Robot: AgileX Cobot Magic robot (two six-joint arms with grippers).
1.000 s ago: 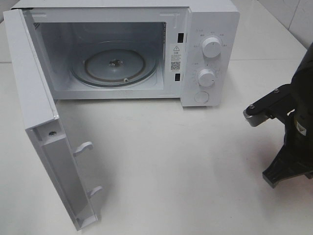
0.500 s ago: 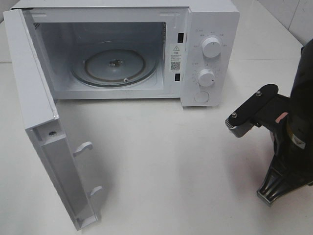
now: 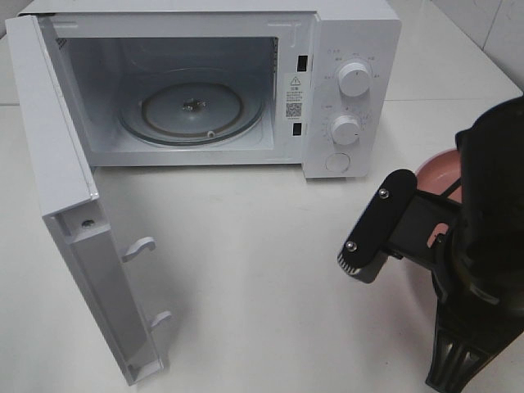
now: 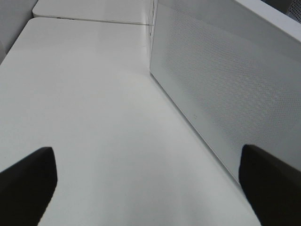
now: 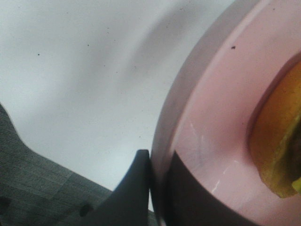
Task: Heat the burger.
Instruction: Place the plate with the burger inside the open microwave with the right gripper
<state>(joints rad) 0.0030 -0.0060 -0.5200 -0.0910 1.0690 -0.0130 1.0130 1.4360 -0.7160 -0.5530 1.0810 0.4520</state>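
Observation:
Only a golden-brown edge of the burger (image 5: 281,150) shows in the right wrist view, resting on a pink plate (image 5: 207,108). My right gripper (image 5: 157,167) is shut on that plate's rim, one finger under it and one on top. From the exterior high view, a sliver of the pink plate (image 3: 431,168) peeks out behind the black right arm (image 3: 483,246), lifted off the table at the right. The gripper itself is hidden there. My left gripper (image 4: 146,188) is open with nothing between its fingers, beside the microwave door's outer face (image 4: 225,94).
The white microwave (image 3: 352,41) stands at the back with its door (image 3: 57,172) swung wide to the left. Its glass turntable (image 3: 194,110) is bare. Two knobs and a button sit on its right panel. The white table (image 3: 270,270) spreads in front.
The right arm has swung left and toward the front with the plate. The pink plate has come into the exterior high view. The left gripper and the microwave have not moved.

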